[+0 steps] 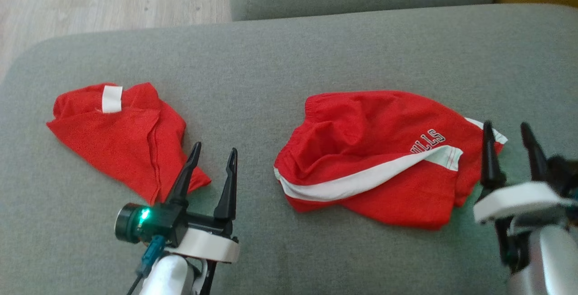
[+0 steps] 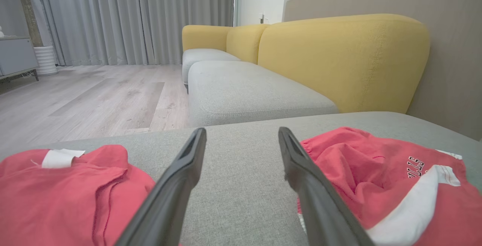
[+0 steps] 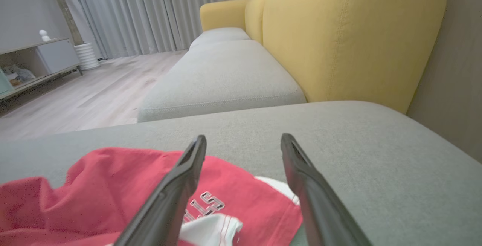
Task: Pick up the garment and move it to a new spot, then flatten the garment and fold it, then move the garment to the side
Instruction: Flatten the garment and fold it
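Jaws on both arms gape empty. The right pair hovers at the edge of the crumpled red shorts (image 1: 370, 150) on the sofa seat (image 1: 271, 60), seemingly poised to flatten them.

Crumpled red shorts (image 1: 361, 150) on grey cushion (image 1: 271, 60)

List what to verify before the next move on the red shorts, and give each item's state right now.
1. Left gripper open and empty: ok.
2. Right gripper open and empty: ok.
3. Red shorts lying flat: not ok; crumpled, with the white-striped edge turned over.
4. Shorts apart from the folded red garment: ok; bare cushion lies between them.
5. Right gripper clear of the shorts' edge: cannot tell.
6. Bare cushion beyond the shorts: ok.
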`<state>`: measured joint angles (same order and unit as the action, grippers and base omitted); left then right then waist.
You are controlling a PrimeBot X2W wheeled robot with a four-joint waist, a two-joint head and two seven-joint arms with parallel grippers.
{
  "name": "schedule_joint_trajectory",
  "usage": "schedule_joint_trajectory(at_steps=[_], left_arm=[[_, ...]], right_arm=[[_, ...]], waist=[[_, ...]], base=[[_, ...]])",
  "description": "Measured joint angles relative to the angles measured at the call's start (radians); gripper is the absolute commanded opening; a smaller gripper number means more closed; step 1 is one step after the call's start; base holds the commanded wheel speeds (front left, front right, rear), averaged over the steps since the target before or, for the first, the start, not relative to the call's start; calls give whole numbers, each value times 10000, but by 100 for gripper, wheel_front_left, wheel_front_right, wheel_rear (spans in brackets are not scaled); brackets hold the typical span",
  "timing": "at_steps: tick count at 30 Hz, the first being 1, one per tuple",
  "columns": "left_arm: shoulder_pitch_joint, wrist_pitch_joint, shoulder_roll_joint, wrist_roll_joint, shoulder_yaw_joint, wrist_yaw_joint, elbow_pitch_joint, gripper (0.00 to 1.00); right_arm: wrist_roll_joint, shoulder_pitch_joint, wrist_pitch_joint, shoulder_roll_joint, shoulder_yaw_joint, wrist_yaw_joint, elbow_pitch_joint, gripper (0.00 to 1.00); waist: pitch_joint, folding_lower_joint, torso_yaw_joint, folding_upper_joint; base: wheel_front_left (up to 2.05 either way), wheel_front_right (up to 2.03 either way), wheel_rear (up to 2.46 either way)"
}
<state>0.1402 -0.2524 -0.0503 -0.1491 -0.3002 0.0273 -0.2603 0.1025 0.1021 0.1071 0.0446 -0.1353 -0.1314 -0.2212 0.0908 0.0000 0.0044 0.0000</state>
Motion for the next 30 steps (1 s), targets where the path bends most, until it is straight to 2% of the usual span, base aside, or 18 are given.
schedule_joint_trajectory(at_steps=[6,11,17,20,21,22,23,30], left_arm=[[98,0,0,96,-4,92,-6,100],[295,0,2,96,-27,171,-29,100],[384,0,2,96,-75,173,-40,100],[394,0,2,96,-125,169,-35,100],[394,0,2,96,-142,167,-33,100],[394,0,2,96,-157,167,-29,100],[396,0,2,94,-161,167,-29,100],[566,0,2,94,-163,167,-13,100]], right_arm=[[-700,1407,-1012,2,-980,0,-1183,100],[-1588,2237,-1977,4,-1944,0,-2738,100],[-2259,2671,-2681,4,-2349,0,-4289,100],[-2429,2896,-2706,19,-2437,0,-4562,100],[-2489,3007,-2723,25,-2443,0,-4637,62],[-2537,3103,-2732,27,-2458,0,-4692,17],[-2619,3193,-2732,25,-2481,0,-4719,0],[-3294,3635,-2466,21,-2717,0,-4652,0]], waist=[[397,0,160,0],[693,1,384,0],[869,0,624,0],[945,0,685,0],[973,0,704,0],[1005,0,721,0],[1040,0,735,0],[1315,1,858,0]], base=[[0,0,0],[0,0,0],[0,0,0],[0,0,0],[0,0,0],[0,0,0],[0,0,0],[0,0,0]])
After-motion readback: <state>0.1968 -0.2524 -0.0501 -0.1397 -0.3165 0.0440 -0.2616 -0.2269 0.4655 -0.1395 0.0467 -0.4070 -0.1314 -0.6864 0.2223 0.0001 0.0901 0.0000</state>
